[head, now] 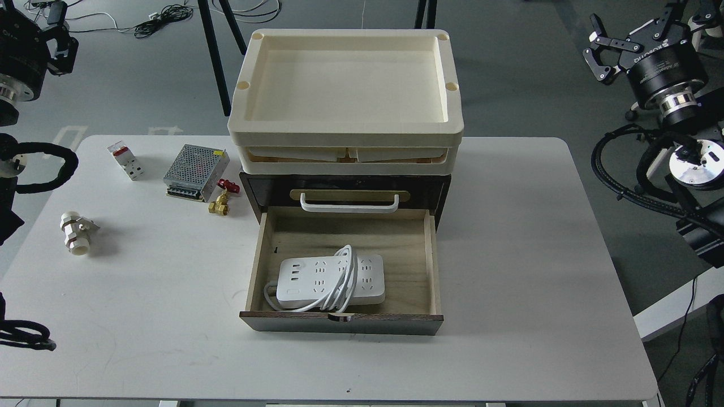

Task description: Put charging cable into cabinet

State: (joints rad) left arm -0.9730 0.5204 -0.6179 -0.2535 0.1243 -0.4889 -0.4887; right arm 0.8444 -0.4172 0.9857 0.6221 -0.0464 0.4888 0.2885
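Note:
The charging cable (331, 277), a white power strip with its cord looped around it, lies flat in the pale wood drawer (339, 232), towards its front. The drawer is pulled open from the dark brown cabinet (254, 192), below a second drawer with a white bar handle (349, 204). My left gripper (56, 34) is far off at the top left, beyond the table; it is dark and its fingers are not clear. My right gripper (630, 31) is high at the top right, off the table, with its fingers spread and nothing between them.
Cream trays (345, 133) are stacked on the cabinet. On the white table (537, 254), at its left, are a small breaker with a red tab (125, 161), a perforated metal box (196, 165), a brass valve (220, 199) and a white plastic fitting (74, 232).

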